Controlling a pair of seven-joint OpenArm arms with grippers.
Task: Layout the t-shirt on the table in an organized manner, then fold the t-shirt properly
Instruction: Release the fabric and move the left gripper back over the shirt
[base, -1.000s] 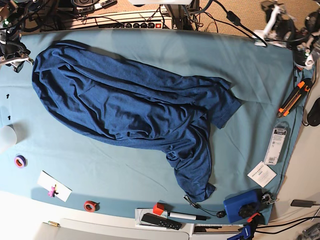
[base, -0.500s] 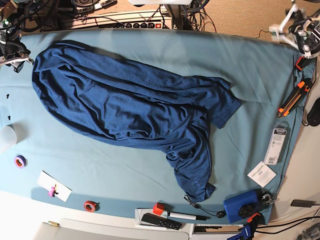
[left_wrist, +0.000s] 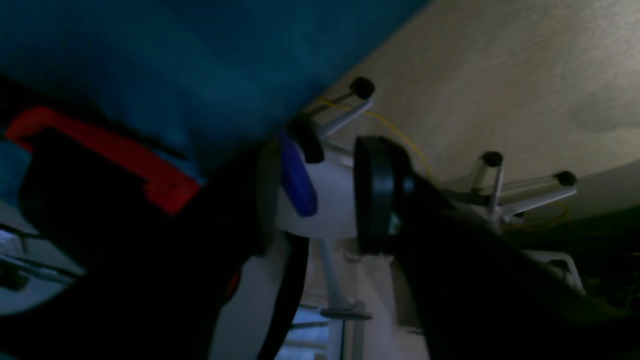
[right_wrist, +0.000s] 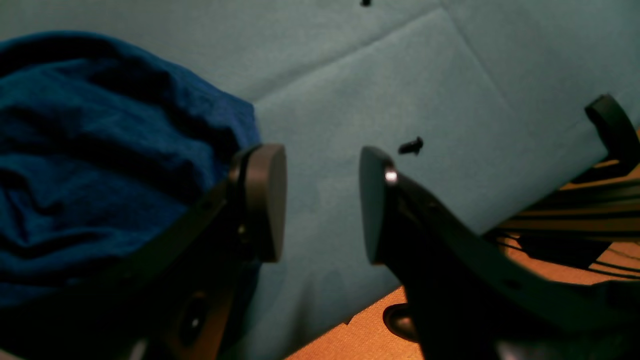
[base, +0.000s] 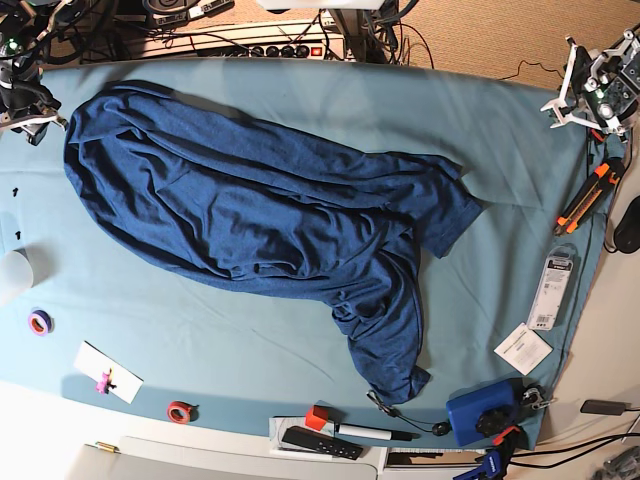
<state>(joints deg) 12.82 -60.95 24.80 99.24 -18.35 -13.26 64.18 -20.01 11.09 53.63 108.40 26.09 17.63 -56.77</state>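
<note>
Right gripper (right_wrist: 322, 202): pads (right_wrist: 265, 200) apart, nothing between them, only bare table (right_wrist: 350, 100) in the gap. Left-hand pad just beside the bunched edge of the shirt (right_wrist: 100, 165), contact not clear. Small black screw (right_wrist: 411, 145) on the teal cloth just past the other pad. In the base view, parked at the table's far left corner (base: 25, 95), beside the shirt's upper end.

Left gripper (left_wrist: 330, 195): one dark pad (left_wrist: 375, 195) clear, the other lost in shadow and blur; looks apart, nothing seen between, but cannot tell for sure. Red-and-black tool (left_wrist: 150, 170) and teal table edge at the left of that view, beige floor behind. In the base view, off the table's far right corner (base: 600, 85), well apart from the shirt.

Shirt (base: 250, 215) crumpled, spread diagonally across the table (base: 500, 150), widest at upper left, narrowing to a twisted end near the front edge. Orange cutter (base: 590, 195), white packet (base: 553, 290), blue box (base: 485, 410), tape rolls (base: 40, 322) around the borders.
</note>
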